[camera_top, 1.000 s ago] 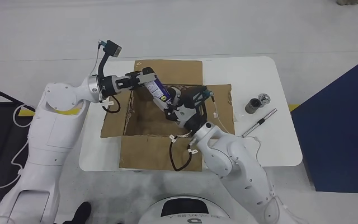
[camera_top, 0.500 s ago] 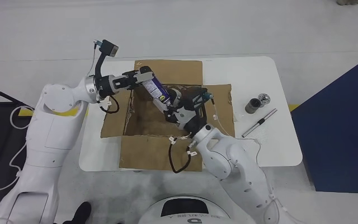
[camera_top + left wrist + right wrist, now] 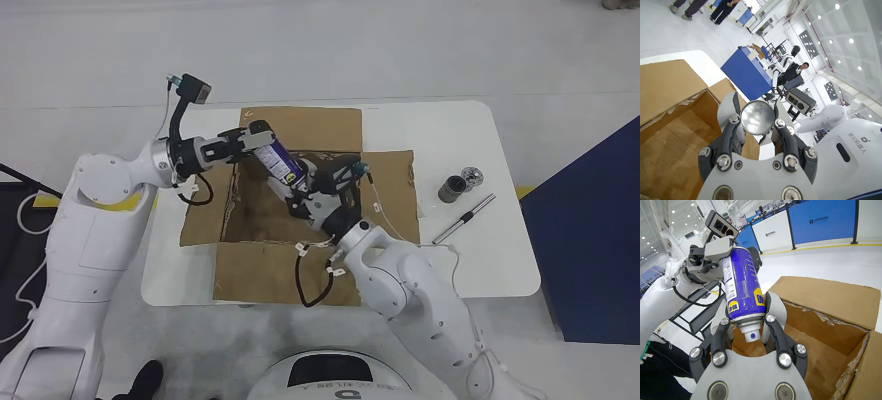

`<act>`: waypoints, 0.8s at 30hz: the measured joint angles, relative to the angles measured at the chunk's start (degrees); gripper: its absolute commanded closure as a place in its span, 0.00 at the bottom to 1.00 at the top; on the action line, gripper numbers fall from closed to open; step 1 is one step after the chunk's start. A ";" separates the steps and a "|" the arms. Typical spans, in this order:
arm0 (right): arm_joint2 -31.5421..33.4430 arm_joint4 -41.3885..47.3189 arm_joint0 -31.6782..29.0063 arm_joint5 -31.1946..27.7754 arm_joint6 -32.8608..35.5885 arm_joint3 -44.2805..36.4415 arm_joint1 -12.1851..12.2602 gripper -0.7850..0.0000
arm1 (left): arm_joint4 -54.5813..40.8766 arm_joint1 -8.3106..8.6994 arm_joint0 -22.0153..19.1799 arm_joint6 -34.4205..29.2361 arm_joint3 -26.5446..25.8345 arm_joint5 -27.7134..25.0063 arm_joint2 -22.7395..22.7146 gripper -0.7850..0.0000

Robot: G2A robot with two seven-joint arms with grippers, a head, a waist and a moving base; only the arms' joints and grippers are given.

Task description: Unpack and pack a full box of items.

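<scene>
1 blue spray can hangs tilted over the open cardboard box, near the top view's centre. The left gripper is clamped on its flat base end, and the right gripper is clamped around its nozzle end.

White glossy arms; black looped cables; left gripper, right gripper: grey plates, black linkages, silver screws.

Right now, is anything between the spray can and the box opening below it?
Nothing visible. The spray can is held tilted over the open box, with the left gripper on its base and the right gripper at its nozzle end. The flaps are folded outward.
</scene>
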 measured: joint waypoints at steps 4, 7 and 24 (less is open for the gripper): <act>-0.02 -0.01 -0.45 -0.27 -0.57 -0.39 -0.03 0.61 | -0.25 0.14 0.32 -0.20 0.01 -0.34 -0.40 1.00; -0.02 -0.01 -0.68 -0.30 -0.76 -0.63 -0.06 0.51 | -0.25 0.23 0.56 -0.34 -0.22 -0.45 -0.61 1.00; -0.63 -0.68 -0.21 -0.18 0.68 -1.02 -0.37 1.00 | -0.54 0.58 0.71 -0.51 -1.02 -0.14 -0.94 1.00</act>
